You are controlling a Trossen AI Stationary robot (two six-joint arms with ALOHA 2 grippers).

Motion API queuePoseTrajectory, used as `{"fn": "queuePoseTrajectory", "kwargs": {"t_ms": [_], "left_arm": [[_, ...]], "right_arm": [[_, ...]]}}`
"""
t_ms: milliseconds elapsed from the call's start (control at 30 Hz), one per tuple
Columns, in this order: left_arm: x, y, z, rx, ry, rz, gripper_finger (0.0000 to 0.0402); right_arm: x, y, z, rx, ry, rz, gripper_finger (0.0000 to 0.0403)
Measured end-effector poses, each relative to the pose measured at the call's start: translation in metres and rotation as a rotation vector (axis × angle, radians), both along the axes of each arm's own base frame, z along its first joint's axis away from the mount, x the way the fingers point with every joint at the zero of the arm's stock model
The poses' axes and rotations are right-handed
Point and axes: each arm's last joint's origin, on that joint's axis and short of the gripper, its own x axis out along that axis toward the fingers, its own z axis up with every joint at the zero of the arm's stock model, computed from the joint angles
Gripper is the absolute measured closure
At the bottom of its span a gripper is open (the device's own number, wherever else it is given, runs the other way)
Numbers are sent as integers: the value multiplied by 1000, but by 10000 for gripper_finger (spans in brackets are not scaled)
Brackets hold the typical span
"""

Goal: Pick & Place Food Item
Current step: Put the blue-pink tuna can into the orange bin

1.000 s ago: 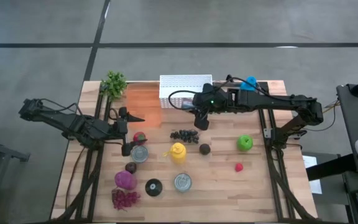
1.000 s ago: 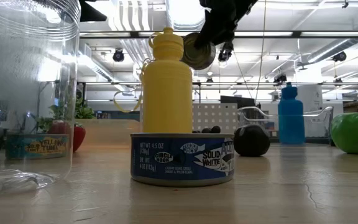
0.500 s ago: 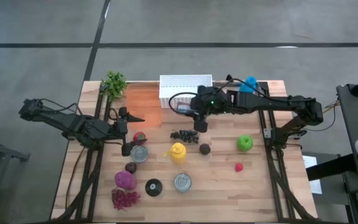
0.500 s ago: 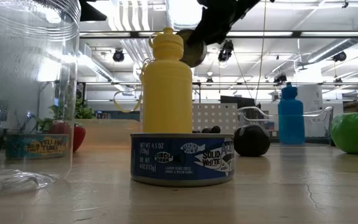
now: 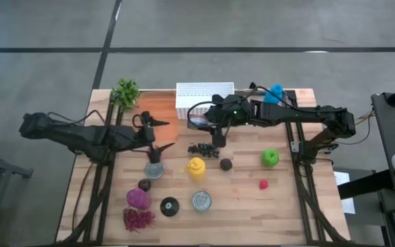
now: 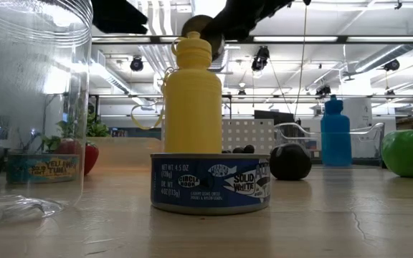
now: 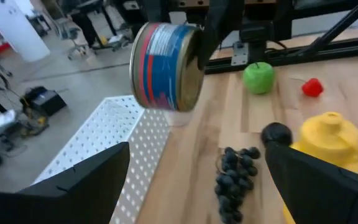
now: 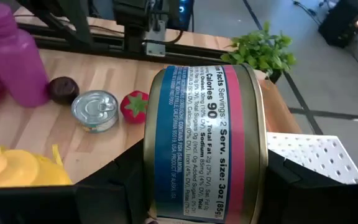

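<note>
A food can [image 8: 204,143] with a blue and red label hangs in the air above the table's middle, with my right gripper [image 5: 217,137] shut on it. In the left wrist view the can [image 7: 166,67] shows over the white perforated basket [image 7: 117,149]. In the low view the can [image 6: 201,27] peeks from behind the yellow bottle's cap [image 6: 192,46]. My left gripper [image 5: 162,135] stands open to the can's left, above the table, its fingers pointing at the can and touching nothing. My right gripper pinches the can between its two fingers, one finger [image 7: 213,37] on each flat end [image 7: 199,62]. The fingers come slanting down from the table's right. The can lies on its side, label [image 8: 197,155] toward the wrist camera, lifted clear of the table.
Below lie dark grapes [image 5: 203,148], a yellow bottle [image 5: 196,168], a dark plum [image 5: 225,164], a green apple [image 5: 270,158], a small red fruit [image 5: 263,184] and two tuna cans [image 5: 154,169] [image 5: 201,201]. A purple bottle [image 5: 138,199] stands near left, a plant [image 5: 125,92] far left, a blue bottle [image 5: 275,92] far right.
My left gripper has gone toward the table's right and a little toward the far edge, staying open, and now reaches over the red fruit beside the tuna can. My right gripper has turned at the wrist, swinging the held can up and a little to the left.
</note>
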Motion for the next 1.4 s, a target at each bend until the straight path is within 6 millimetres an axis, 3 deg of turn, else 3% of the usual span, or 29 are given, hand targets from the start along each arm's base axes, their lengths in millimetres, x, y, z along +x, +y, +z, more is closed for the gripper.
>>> {"fn": "queuePoseTrajectory", "kwargs": {"t_ms": [333,667,1200,1400], "left_arm": [[24,14,-7,13,-34,18,39],[36,17,-10,-24,-73,-62,38],[39,17,-7,-38,-116,-102,40],[37,17,-17,-38,-82,-101,41]], "right_arm": [[15,3,-15,-7,2,100,216],[18,6,-10,-19,-58,160,216],[26,8,-20,-8,-47,210,216],[26,8,-19,-9,-52,209,216]]}}
